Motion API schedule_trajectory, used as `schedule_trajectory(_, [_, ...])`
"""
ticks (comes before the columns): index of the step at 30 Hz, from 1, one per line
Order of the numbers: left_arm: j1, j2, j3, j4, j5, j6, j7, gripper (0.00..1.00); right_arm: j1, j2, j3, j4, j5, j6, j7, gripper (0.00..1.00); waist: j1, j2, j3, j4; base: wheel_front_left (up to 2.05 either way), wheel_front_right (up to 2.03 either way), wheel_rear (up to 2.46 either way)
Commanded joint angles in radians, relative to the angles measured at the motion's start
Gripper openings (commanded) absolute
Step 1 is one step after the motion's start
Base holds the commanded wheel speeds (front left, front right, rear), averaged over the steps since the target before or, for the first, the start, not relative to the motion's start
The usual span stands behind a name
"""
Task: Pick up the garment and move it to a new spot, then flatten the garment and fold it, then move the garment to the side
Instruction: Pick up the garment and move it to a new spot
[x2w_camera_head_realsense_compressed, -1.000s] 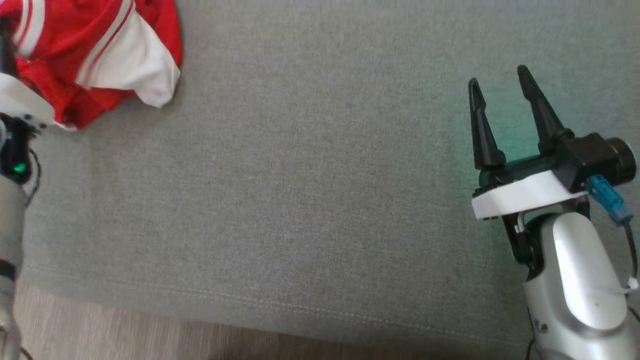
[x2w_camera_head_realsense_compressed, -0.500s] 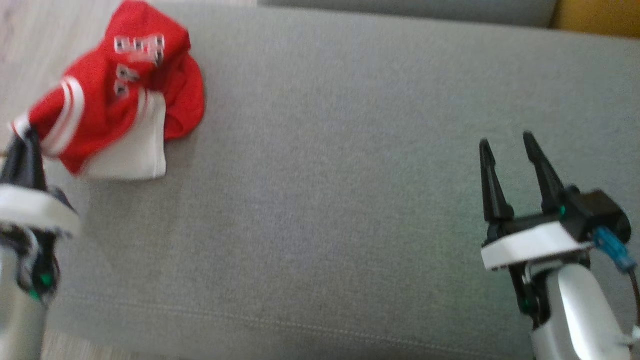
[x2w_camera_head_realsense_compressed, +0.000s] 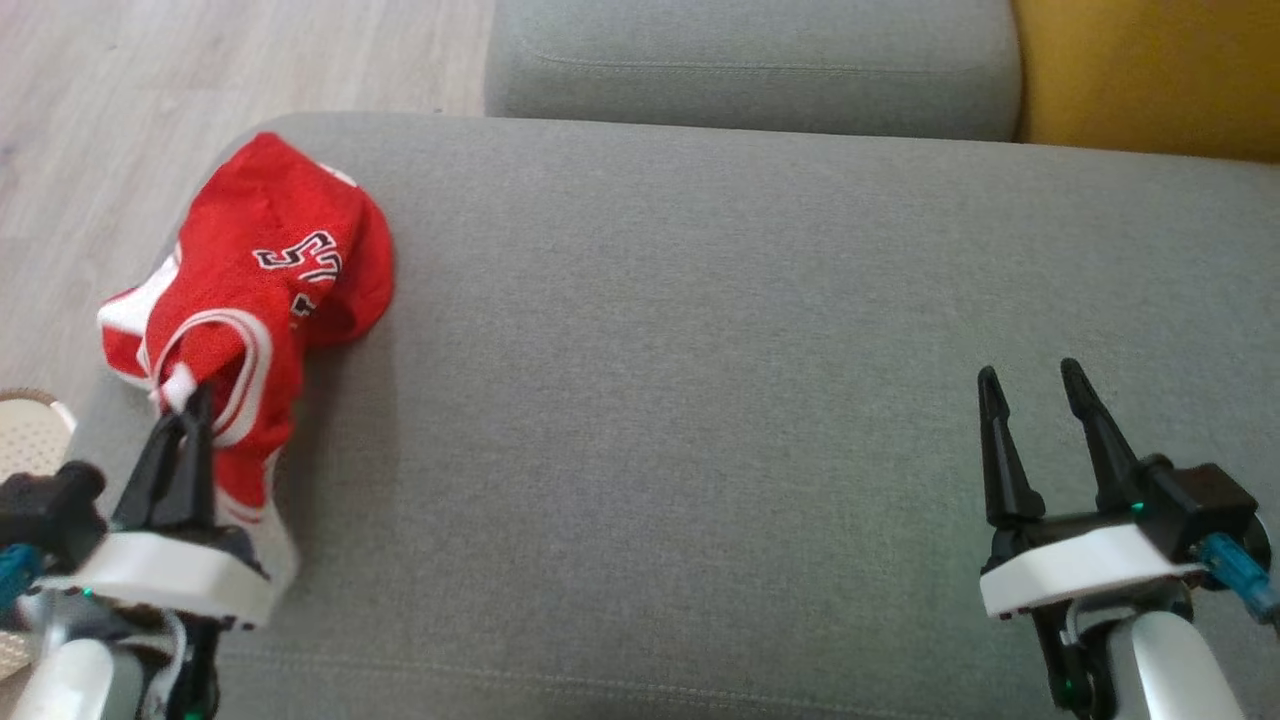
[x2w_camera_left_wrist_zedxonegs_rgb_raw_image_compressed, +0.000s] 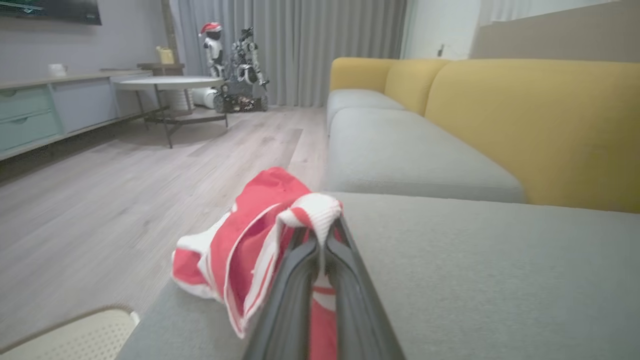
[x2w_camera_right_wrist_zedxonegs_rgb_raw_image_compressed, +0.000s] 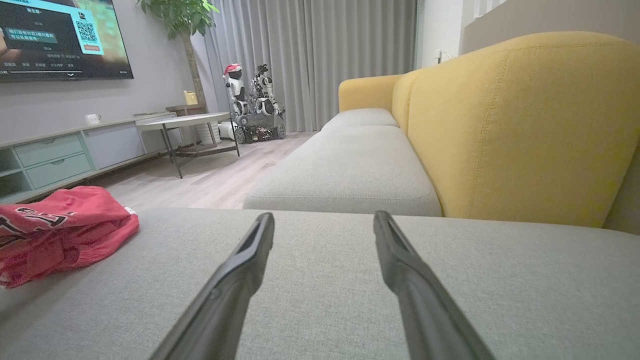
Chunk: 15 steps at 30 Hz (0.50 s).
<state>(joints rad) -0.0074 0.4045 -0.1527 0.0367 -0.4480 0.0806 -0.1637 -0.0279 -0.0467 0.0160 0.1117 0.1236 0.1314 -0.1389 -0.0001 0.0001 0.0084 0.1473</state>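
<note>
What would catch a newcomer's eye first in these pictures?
The crumpled red jersey garment with white trim and lettering stands out at the left end of the grey fabric sofa cushion, its striped edge pinched in the shut left gripper. At the lower right, the right gripper stands open over the cushion. Beyond it, the mustard-yellow sofa backrest is the other strong colour.

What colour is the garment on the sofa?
The garment is red with white trim; clearest in head view.
</note>
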Motion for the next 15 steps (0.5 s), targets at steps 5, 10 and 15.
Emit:
schedule_trajectory(5, [-0.093, 0.001, -0.034, -0.133, 0.029, -0.011, 0.03, 0.0, -0.028, -0.004, 0.025, -0.061, 0.018, -0.001, 0.011, 1.0, 0.0001, -0.0001, 0.03, -0.056, 0.0, 0.0, 0.0])
schedule_trajectory(10, [-0.193, -0.04, -0.118, -0.131, 0.044, -0.054, 0.044, 0.0, -0.058, -0.004, 0.045, -0.088, 0.021, -0.001, 0.013, 1.0, 0.0001, -0.0001, 0.088, -0.141, 0.0, 0.0, 0.0])
schedule_trajectory(15, [-0.299, -0.103, -0.194, -0.096, 0.048, -0.092, 0.057, 0.0, -0.088, -0.004, 0.068, -0.109, 0.039, -0.001, 0.005, 1.0, 0.0001, -0.0001, 0.158, -0.24, 0.0, 0.0, 0.0])
